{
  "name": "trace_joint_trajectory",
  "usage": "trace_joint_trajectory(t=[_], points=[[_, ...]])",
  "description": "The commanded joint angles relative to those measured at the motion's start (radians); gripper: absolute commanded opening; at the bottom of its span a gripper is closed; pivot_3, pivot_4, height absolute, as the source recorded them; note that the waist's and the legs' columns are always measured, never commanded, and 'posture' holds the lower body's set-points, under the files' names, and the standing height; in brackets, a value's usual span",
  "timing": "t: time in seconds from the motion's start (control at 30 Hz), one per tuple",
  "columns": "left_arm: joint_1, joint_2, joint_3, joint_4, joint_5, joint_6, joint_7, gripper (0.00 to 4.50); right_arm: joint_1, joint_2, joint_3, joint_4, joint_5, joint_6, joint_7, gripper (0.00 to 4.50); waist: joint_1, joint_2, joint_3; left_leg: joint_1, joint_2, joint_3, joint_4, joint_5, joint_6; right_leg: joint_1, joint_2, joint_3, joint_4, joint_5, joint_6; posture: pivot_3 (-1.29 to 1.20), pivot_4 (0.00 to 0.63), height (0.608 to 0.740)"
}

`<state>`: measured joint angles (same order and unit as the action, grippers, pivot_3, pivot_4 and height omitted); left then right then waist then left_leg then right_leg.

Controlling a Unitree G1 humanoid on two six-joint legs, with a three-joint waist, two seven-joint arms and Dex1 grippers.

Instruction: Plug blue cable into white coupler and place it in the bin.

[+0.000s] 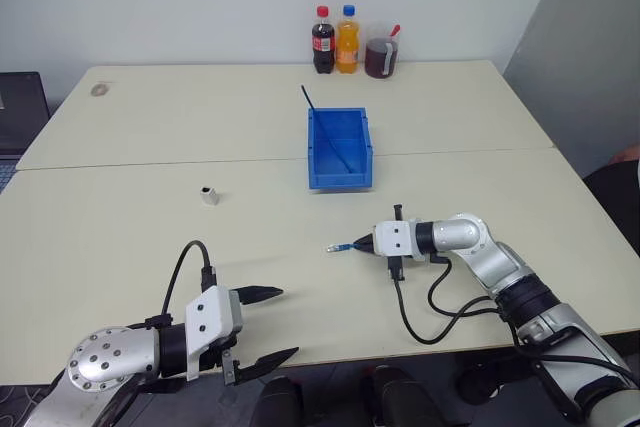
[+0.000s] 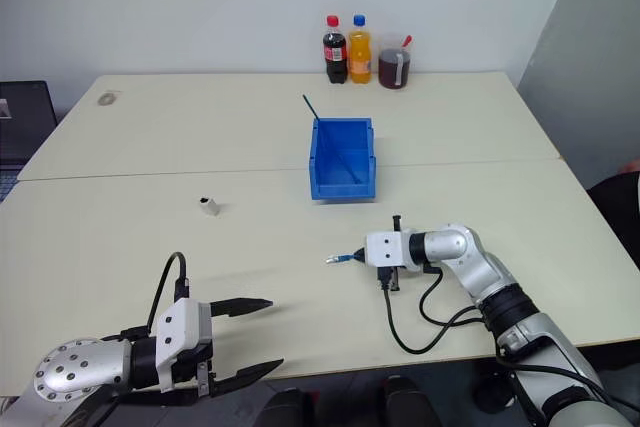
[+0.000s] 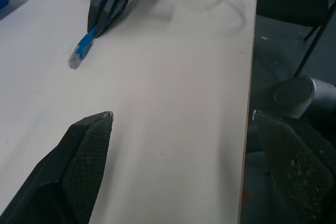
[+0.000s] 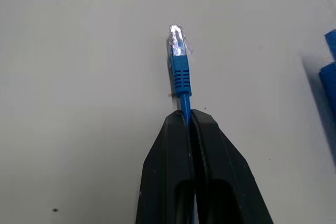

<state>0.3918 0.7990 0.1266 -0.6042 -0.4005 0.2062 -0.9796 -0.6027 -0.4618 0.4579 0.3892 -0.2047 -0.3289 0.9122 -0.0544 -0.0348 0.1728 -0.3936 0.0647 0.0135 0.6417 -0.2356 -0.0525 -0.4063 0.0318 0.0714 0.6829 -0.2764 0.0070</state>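
Blue cable (image 4: 180, 72) pinched just behind clear plug by right claw (image 1: 372, 245), lower right of centre, above tabletop (image 1: 150, 147). Left claw (image 1: 268, 325) spread wide, empty, lower left. White coupler (image 1: 209, 195) left of centre, untouched. Likely next: right claw opens and lets go of cable; coupler needs holding. Bin (image 1: 340, 182) upper centre, thin dark stick leaning inside; bottles at far edge, clear of path.

No legible text, label or number on anything here.
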Motion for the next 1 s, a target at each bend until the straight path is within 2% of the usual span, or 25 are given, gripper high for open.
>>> trace_joint_trajectory(t=[0.03, 0.1, 0.3, 0.47, 0.6, 0.7, 1.0], points=[[0.011, -0.001, 0.029, -0.046, -0.005, -0.012, 0.012, 4.50, 0.037, -0.013, 0.024, 0.018, -0.141, -0.041, -0.135, 0.03, 0.000, 0.000, 0.000, 0.001, 0.000, 0.000, 0.000, 0.000, 0.000, 0.000, 0.000, 0.000, 0.000, 0.000, 0.000, 0.00, 0.150, 0.740], [0.014, 0.000, 0.029, -0.050, -0.005, -0.012, 0.015, 4.50, 0.051, -0.014, 0.026, 0.021, -0.159, -0.046, -0.156, 0.03, -0.001, 0.000, 0.000, 0.002, 0.000, 0.000, 0.000, 0.000, 0.000, 0.002, 0.000, 0.001, 0.000, -0.001, -0.003, 0.00, 0.150, 0.740], [0.014, 0.000, 0.028, -0.051, -0.003, -0.012, 0.020, 4.50, 0.077, -0.031, 0.024, -0.006, -0.155, -0.048, -0.138, 1.40, 0.003, -0.001, -0.002, 0.004, 0.000, 0.001, 0.002, 0.000, 0.000, 0.002, 0.000, 0.001, 0.001, -0.001, -0.005, 0.00, 0.150, 0.740], [0.000, 0.001, 0.021, -0.043, -0.002, -0.012, 0.018, 4.50, 0.123, -0.040, 0.013, -0.092, -0.071, 0.001, -0.036, 2.65, 0.011, -0.002, -0.004, 0.003, 0.000, 0.002, 0.001, 0.000, 0.000, 0.002, 0.000, 0.001, 0.000, -0.001, -0.004, 0.00, 0.150, 0.740], [-0.015, 0.000, 0.015, -0.035, 0.000, -0.012, 0.016, 4.50, 0.159, -0.035, -0.024, -0.226, 0.127, 0.247, 0.136, 3.54, 0.018, -0.002, -0.004, 0.003, 0.000, 0.002, 0.000, 0.000, 0.000, 0.002, 0.000, 0.001, 0.000, -0.001, -0.002, 0.00, 0.150, 0.740], [-0.022, -0.003, 0.007, -0.032, 0.004, -0.012, 0.018, 4.50, 0.128, 0.023, -0.094, -0.281, 0.271, 0.512, 0.150, 4.16, 0.018, -0.002, -0.004, 0.003, 0.001, 0.001, -0.001, 0.000, 0.000, 0.002, 0.000, 0.000, 0.000, -0.001, -0.003, 0.00, 0.150, 0.740], [-0.009, -0.010, 0.006, -0.043, 0.009, -0.014, 0.023, 4.50, 0.034, 0.132, -0.172, -0.164, 0.297, 0.615, 0.027, 4.16, 0.012, 0.001, -0.001, 0.001, 0.001, 0.000, -0.001, 0.000, 0.000, -0.001, 0.001, 0.000, 0.002, -0.001, -0.003, 0.00, 0.150, 0.740]])
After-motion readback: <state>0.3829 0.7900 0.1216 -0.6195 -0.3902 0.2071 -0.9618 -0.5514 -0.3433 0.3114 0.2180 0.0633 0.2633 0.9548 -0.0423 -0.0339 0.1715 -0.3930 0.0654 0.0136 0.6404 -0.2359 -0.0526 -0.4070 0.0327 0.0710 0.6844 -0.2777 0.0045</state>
